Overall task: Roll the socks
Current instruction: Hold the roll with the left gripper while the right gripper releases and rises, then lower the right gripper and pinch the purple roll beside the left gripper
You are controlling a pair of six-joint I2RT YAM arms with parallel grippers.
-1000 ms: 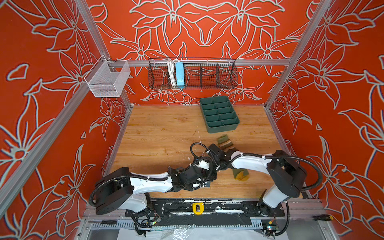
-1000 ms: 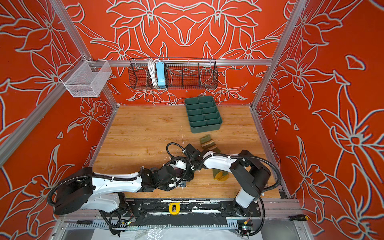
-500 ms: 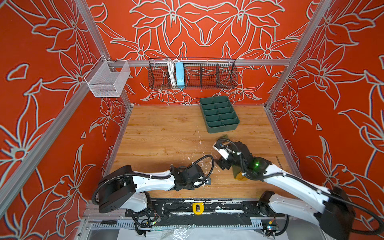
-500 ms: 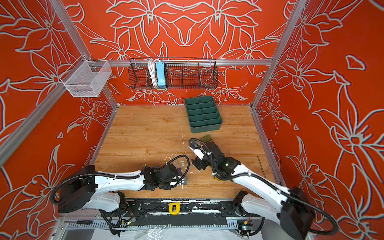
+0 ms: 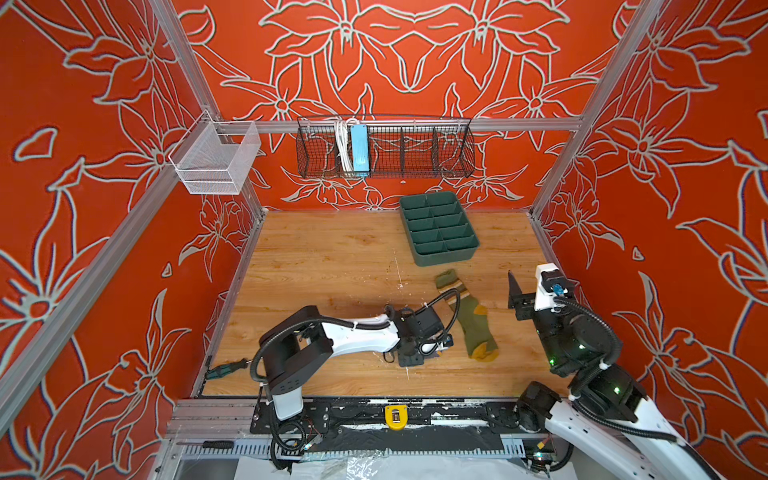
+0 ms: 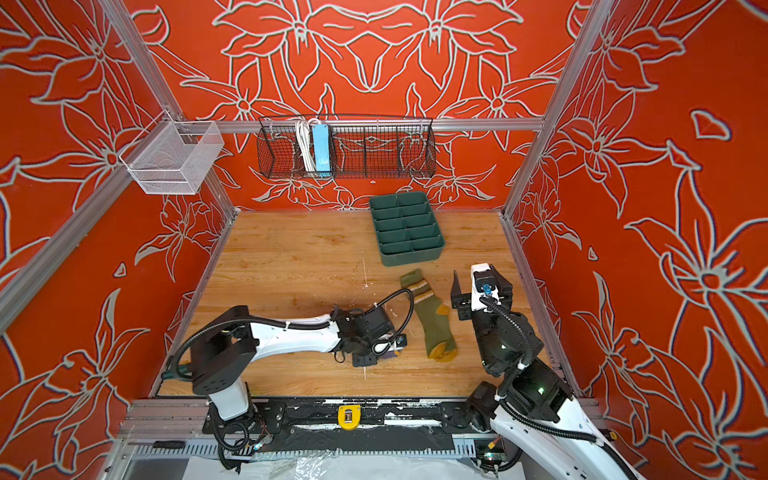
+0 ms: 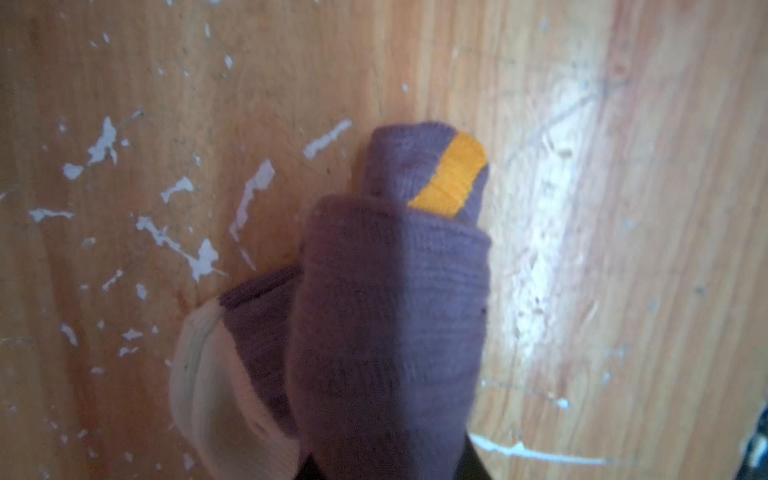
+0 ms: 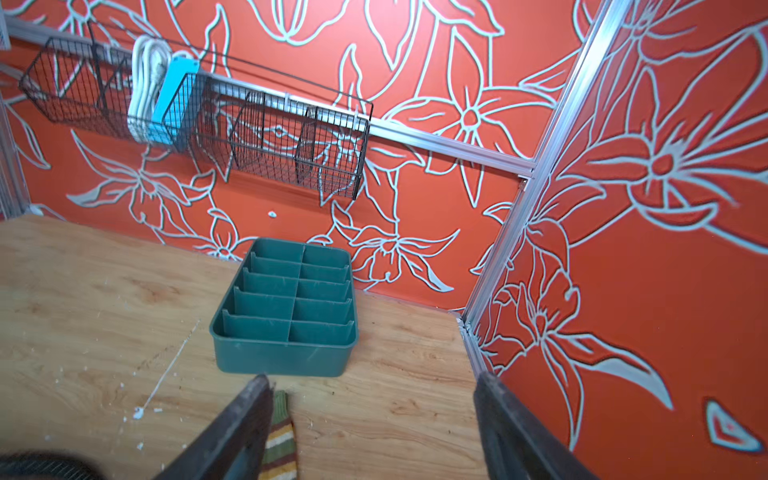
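Observation:
The purple sock (image 7: 390, 311) is a rolled bundle with a yellow stripe and a cream end, pressed on the wooden table. My left gripper (image 5: 415, 357) points down at the table's front middle and is shut on it; the sock hides its fingertips in the left wrist view. The olive green sock (image 5: 469, 320) lies flat and unrolled just right of that gripper, striped cuff towards the back, mustard toe towards the front; its cuff (image 8: 280, 436) shows beside one finger in the right wrist view. My right gripper (image 6: 480, 286) hangs open and empty above the table's right side, right of the green sock.
A dark green divided tray (image 5: 444, 257) stands at the back right of the table. A black wire basket (image 5: 384, 145) hangs on the back wall and a white mesh basket (image 5: 216, 160) at the left corner. A screwdriver (image 5: 224, 368) lies at the front left edge.
My right gripper has drawn away from the left gripper at the middle, swung to the right side and risen. The green sock now lies uncovered. The left gripper has stayed low on the purple sock.

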